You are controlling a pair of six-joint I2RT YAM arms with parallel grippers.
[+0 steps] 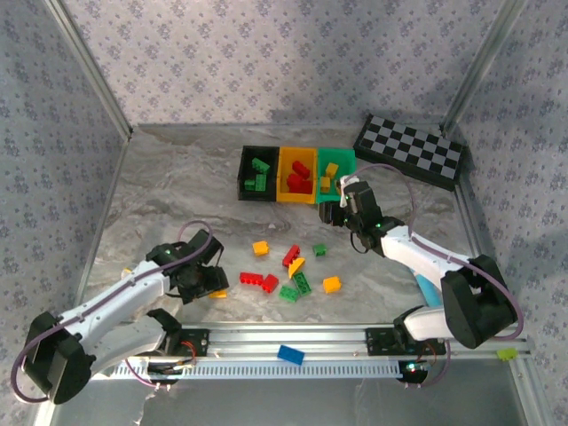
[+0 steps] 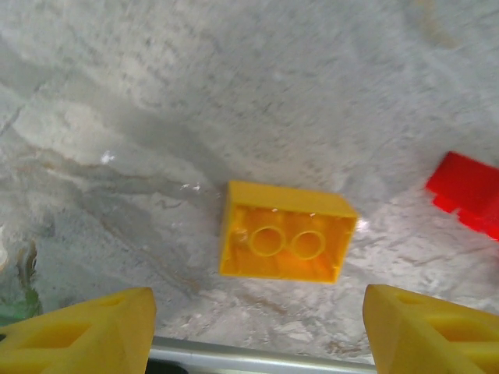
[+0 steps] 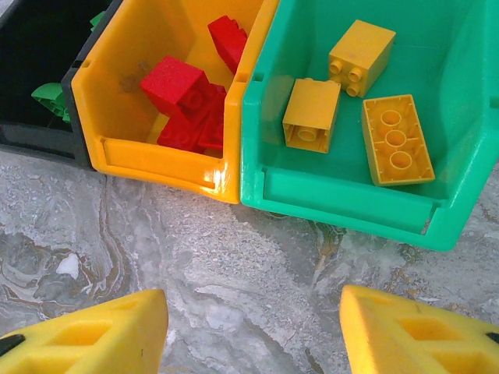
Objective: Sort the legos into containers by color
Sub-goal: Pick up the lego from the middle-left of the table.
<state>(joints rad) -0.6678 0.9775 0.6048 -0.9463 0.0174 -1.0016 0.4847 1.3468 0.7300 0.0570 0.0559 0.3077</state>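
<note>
We had the left gripper (image 2: 257,312) spread, a yellow brick (image 2: 284,241) ahead between its jaws. Our right gripper (image 3: 253,308) gaped empty, the green bin (image 3: 343,204) ahead.

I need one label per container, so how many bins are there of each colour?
Black bin: 1
Yellow bin: 1
Green bin: 1
Total: 3
</note>
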